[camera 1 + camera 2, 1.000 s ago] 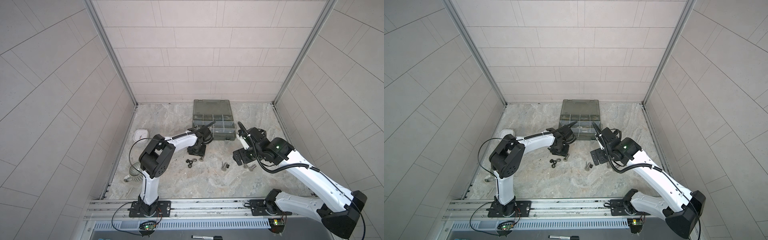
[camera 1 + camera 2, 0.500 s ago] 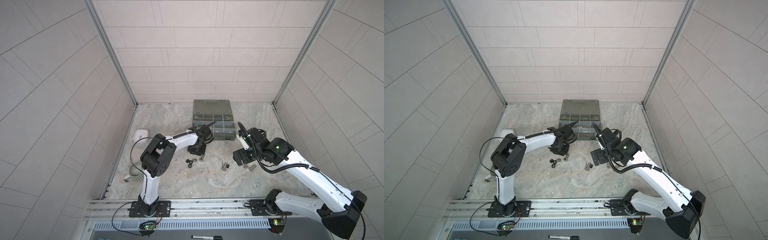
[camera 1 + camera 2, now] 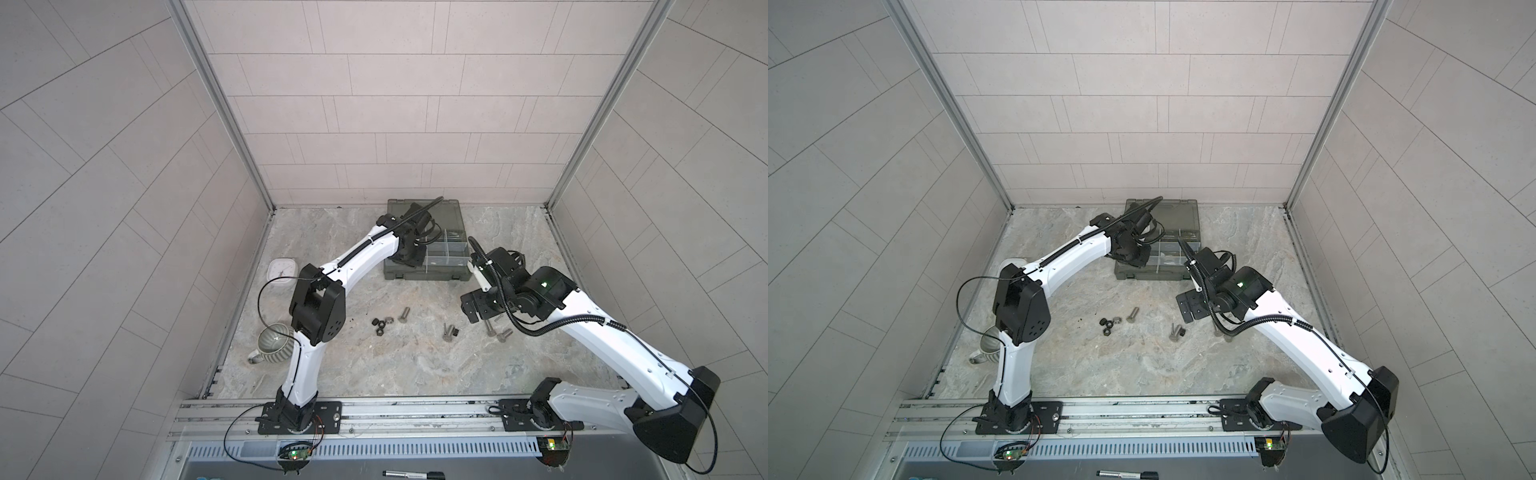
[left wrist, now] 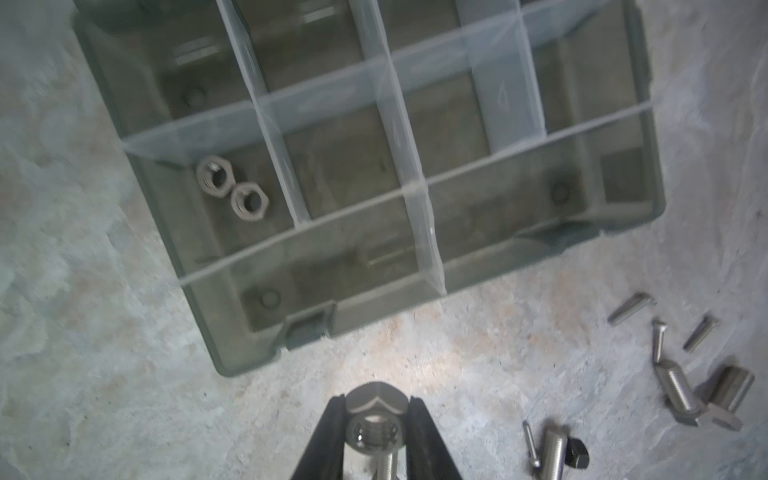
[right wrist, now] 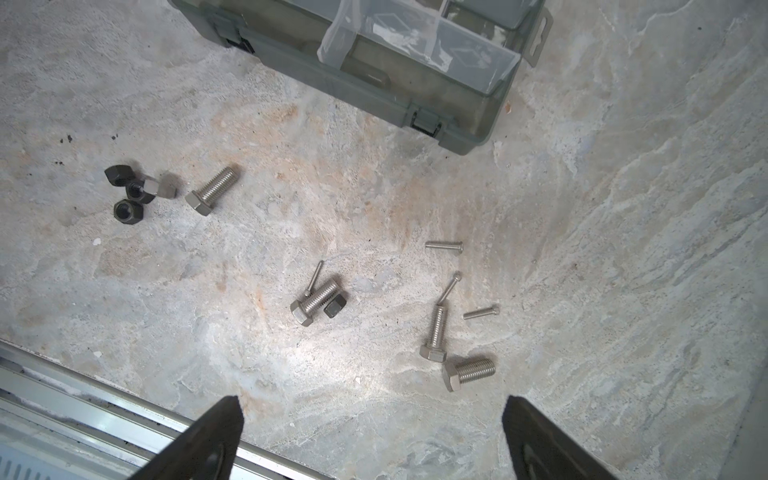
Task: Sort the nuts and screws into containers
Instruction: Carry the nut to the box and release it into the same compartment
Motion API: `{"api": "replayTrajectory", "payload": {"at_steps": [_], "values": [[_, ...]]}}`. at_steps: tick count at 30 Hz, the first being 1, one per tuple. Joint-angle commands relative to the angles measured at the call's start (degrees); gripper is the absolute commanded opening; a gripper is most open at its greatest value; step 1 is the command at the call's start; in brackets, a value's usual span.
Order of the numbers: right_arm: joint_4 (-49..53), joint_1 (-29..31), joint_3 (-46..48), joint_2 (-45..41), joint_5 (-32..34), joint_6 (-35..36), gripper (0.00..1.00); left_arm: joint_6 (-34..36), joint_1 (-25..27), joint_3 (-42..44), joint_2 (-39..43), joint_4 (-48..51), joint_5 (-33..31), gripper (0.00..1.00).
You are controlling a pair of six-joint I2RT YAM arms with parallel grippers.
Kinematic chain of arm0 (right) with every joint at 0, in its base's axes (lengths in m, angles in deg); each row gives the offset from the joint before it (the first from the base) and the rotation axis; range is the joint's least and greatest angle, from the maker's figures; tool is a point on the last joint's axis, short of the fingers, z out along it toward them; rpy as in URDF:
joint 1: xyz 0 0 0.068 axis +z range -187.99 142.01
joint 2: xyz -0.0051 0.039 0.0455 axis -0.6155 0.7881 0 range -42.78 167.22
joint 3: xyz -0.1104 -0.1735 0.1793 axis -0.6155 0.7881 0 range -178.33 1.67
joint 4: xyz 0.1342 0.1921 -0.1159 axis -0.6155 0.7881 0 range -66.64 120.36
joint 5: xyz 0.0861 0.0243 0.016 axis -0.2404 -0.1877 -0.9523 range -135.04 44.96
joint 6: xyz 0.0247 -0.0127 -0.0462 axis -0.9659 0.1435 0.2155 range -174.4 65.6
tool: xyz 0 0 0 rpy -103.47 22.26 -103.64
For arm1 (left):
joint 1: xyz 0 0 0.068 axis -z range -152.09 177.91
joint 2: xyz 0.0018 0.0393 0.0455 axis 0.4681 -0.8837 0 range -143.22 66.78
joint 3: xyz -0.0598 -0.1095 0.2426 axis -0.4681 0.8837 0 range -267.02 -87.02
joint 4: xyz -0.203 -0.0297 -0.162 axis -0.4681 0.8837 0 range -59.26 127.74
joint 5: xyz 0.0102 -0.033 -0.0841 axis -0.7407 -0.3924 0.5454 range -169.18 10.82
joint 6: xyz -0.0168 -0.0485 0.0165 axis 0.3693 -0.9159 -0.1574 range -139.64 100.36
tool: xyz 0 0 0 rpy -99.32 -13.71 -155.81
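1. In front of the organizer case (image 5: 374,95), nearest the robot's base, the right end effector (image 5: 370,415) hangs spread wide and empty above loose hex bolts (image 5: 436,332) and thin screws (image 5: 444,246) on the worktop (image 5: 623,249).
2. Also in front of the case, black nuts (image 5: 124,210) and a silver nut (image 5: 166,187) lie unsorted.
3. By the case's front left corner, the left end effector (image 4: 376,415) is clenched on a silver hex nut (image 4: 376,399).
4. Inside the case, two silver nuts (image 4: 232,191) share one compartment against a side wall.
5. The step in hand looks like delivery of a nut. The next move probably calls for centring it above that compartment, clear of the dividers, then releasing.
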Motion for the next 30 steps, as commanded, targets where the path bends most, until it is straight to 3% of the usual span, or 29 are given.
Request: {"api": "replayTrajectory", "payload": {"at_steps": [1,6,14,21,25,30], "values": [[-0.7,-0.4,-2.6,2.4,1.8,1.4,0.99,3.0,-3.3,-6.9,-5.3,6.4,-0.1,0.21],[-1.5,-1.3,-9.2,9.1,1.5,3.5,0.99,4.0,-6.5,-14.1,-10.9,7.2,0.6,0.21],[-0.8,-3.0,-27.9,25.3,-1.8,6.7,0.99,0.9,-11.9,-18.3,-17.4,6.4,7.9,0.20],[4.4,-3.1,-43.0,37.7,-3.1,9.1,0.99,-2.0,-13.4,-21.6,-22.0,6.1,14.0,0.19],[8.0,-3.5,-48.8,41.9,-2.3,9.5,0.99,-2.7,-13.7,-24.0,-24.2,6.8,16.3,0.32],[8.5,-5.0,-49.0,42.4,-3.4,9.6,0.99,-2.7,-13.8,-23.5,-23.5,6.8,16.8,0.42]]}}
